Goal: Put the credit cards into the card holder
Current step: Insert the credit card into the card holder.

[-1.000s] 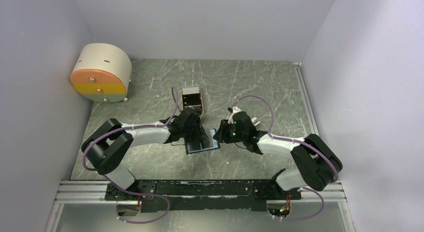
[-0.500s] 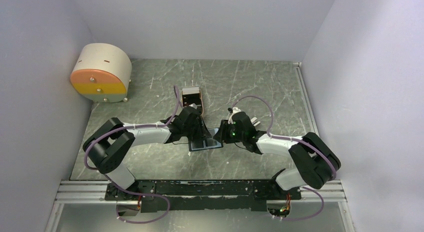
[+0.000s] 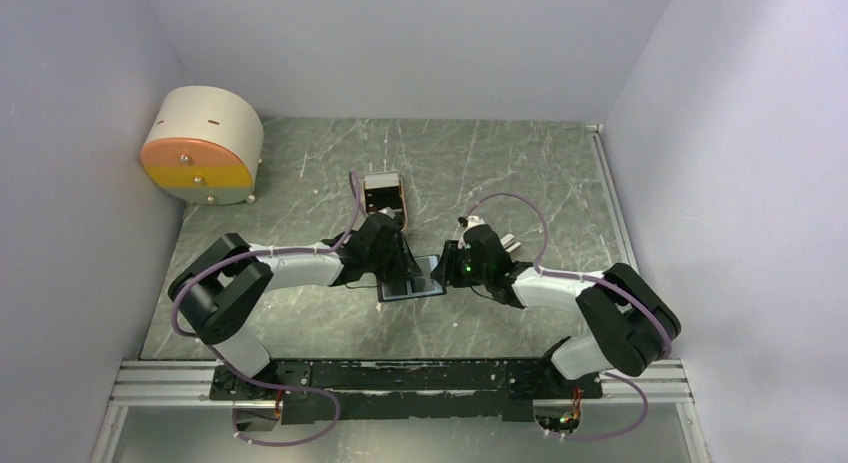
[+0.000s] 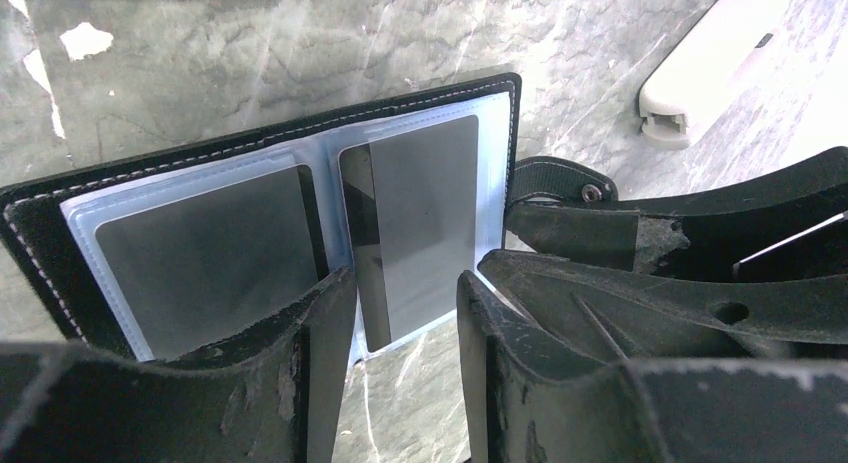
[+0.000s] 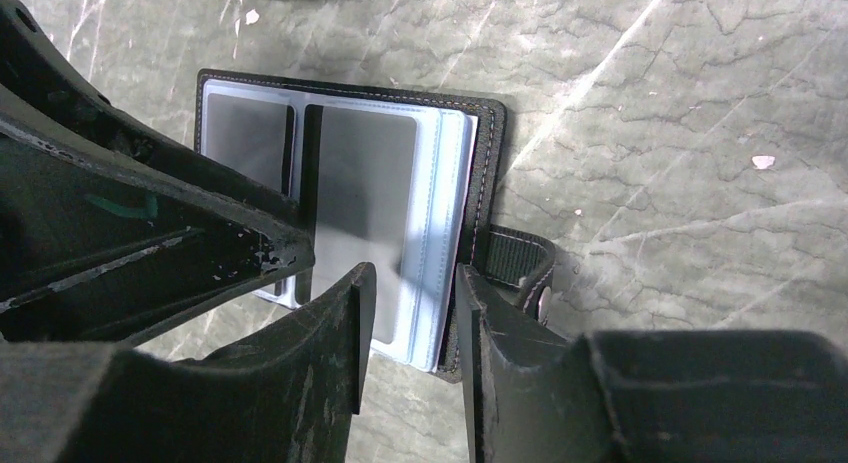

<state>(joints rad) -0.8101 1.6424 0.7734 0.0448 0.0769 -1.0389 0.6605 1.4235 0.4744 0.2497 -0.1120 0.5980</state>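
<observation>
The card holder (image 3: pixel 410 283) lies open on the table between both grippers, black with glossy blue-grey pockets (image 4: pixel 320 183) (image 5: pixel 450 183). A dark credit card (image 4: pixel 420 213) (image 5: pixel 360 183) lies flat in the right pocket. Another dark card (image 4: pixel 200 263) (image 5: pixel 245 133) fills the left pocket. My left gripper (image 4: pixel 400 313) (image 3: pixel 400 268) is open, jaws over the holder's near edge. My right gripper (image 5: pixel 415 303) (image 3: pixel 442 273) is open, straddling the holder's right edge beside the snap tab (image 5: pixel 520 263).
A beige oblong tray (image 3: pixel 383 176) with more cards in it stands just behind the left gripper. A big beige-and-orange round box (image 3: pixel 200 143) sits at the back left. A white oblong part (image 4: pixel 700 63) shows beyond the right gripper's fingers (image 4: pixel 650 243).
A second ago my left gripper was part open over the holder. The card lies flat in the right pocket, and the left gripper has shifted slightly. The right gripper barely moved.
</observation>
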